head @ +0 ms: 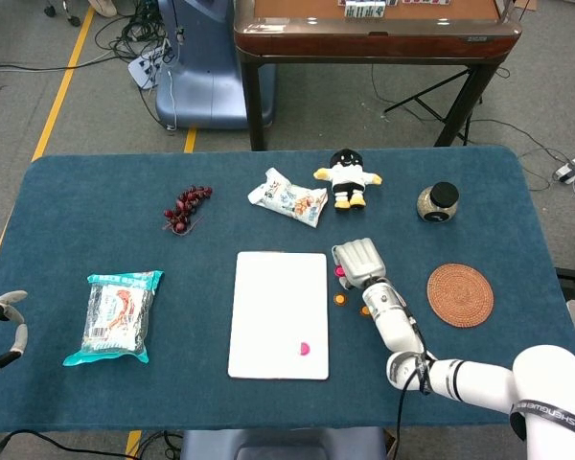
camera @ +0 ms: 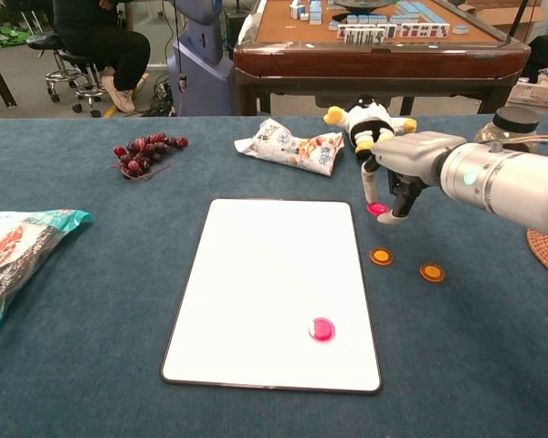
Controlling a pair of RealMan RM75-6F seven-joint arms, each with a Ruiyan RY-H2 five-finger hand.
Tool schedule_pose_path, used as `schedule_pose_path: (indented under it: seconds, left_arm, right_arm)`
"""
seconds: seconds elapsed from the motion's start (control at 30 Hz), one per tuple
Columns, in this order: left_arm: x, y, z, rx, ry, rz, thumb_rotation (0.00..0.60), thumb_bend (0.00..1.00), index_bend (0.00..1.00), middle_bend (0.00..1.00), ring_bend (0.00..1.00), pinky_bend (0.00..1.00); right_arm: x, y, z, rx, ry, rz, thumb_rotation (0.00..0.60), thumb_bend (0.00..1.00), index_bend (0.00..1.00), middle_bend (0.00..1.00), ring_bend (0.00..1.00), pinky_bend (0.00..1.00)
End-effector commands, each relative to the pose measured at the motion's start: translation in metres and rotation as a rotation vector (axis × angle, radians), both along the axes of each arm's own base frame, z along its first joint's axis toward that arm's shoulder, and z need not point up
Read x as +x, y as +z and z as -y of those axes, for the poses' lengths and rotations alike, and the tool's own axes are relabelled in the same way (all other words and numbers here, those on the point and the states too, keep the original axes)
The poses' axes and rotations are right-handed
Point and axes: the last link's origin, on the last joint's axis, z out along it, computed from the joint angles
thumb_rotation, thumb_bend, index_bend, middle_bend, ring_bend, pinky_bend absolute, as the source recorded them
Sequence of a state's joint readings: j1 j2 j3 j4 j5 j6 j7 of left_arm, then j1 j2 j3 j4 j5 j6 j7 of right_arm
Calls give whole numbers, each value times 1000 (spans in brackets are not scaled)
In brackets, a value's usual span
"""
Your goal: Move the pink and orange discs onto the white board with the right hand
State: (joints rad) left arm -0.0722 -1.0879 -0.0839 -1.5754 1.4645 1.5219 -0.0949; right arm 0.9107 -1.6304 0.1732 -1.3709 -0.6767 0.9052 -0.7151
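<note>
My right hand point(camera: 404, 173) hovers just right of the white board point(camera: 274, 287), fingers pointing down, and pinches a pink disc point(camera: 377, 209) between its fingertips a little above the cloth. In the head view the same right hand point(head: 356, 261) holds the pink disc point(head: 339, 272) beside the board's point(head: 280, 314) upper right corner. A second pink disc point(camera: 321, 329) lies on the board near its lower right. Two orange discs point(camera: 381, 256) point(camera: 431, 272) lie on the cloth right of the board. My left hand point(head: 2, 326) rests at the table's left edge, holding nothing.
A plush toy point(camera: 373, 124) and a snack packet point(camera: 288, 144) lie behind the board, grapes point(camera: 144, 151) at back left. A jar point(camera: 507, 128) and a woven coaster point(head: 459, 294) sit to the right, and a bagged snack point(head: 118, 316) to the left.
</note>
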Motion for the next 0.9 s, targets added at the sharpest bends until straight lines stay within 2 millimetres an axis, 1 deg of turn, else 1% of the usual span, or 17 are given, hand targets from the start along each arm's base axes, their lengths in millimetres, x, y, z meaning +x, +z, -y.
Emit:
schedule_pose_path:
  seconds: [0.03, 0.27, 0.5, 0.67, 0.9]
  left_arm:
    - [0, 0, 0, 0, 2, 1, 600, 488, 326, 523, 442, 593]
    - [-2, 2, -1, 7, 8, 1, 600, 488, 326, 522, 442, 593]
    - [-4, 5, -1, 18, 14, 1, 600, 488, 327, 522, 442, 593]
    - [-6, 5, -2, 18, 23, 0, 600, 488, 332, 522, 442, 593]
    - [-8, 5, -3, 20, 33, -2, 600, 488, 349, 522, 442, 593]
  right_arm:
    - [13, 8, -11, 2, 61, 10, 600, 277, 493, 1000, 1000, 1000]
    - [43, 8, -42, 59, 188, 40, 600, 277, 493, 1000, 1000, 1000]
    - [65, 1, -73, 141, 284, 72, 600, 275, 493, 1000, 1000, 1000]
    - [75, -8, -86, 180, 329, 71, 600, 273, 493, 1000, 1000, 1000]
    - [85, -23, -95, 221, 354, 78, 600, 269, 493, 1000, 1000, 1000]
